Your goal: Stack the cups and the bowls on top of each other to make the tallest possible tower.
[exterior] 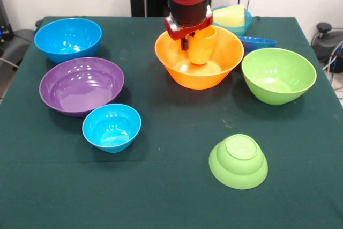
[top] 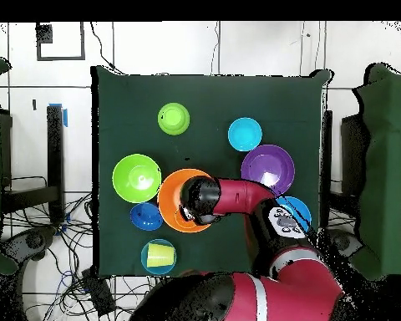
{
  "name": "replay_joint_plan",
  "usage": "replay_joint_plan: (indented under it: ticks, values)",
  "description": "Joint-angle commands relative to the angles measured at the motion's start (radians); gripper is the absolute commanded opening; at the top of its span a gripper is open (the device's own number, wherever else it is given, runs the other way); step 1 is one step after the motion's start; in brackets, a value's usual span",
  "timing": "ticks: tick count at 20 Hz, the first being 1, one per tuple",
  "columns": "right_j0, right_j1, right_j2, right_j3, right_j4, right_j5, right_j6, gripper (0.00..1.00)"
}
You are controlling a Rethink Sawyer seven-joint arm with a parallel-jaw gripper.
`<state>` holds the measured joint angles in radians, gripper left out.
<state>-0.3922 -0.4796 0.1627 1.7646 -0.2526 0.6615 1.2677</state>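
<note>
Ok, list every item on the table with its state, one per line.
Gripper: shut on orange cup, over the orange bowl.
Orange cup: upright, held inside orange bowl.
Orange bowl: upright.
Yellow cup: on its side in a light blue bowl.
Dark blue bowl: upright.
Large green bowl: upright, empty.
Small green bowl: upside down.
Purple bowl: upright, empty.
Large blue bowl: upright, empty.
Small blue bowl: upright, empty.

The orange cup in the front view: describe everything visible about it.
The orange cup is an opaque, glossy plastic tumbler, upright with its mouth up. It sits within the large orange bowl, its base low over the bowl's floor; contact there cannot be confirmed. The gripper is at its rim on one side, apparently holding it. The arm partly hides it in the overhead view.
</note>
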Motion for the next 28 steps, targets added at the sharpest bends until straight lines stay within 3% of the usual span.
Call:
replay_joint_plan:
  ticks: [1, 28]
  values:
    - [0.017, 0.026, 0.11, -0.058, -0.01, -0.055, 0.048, 0.0]
    - [0.058, 0.056, 0.087, -0.201, -0.059, -0.02, 0.014, 0.0]
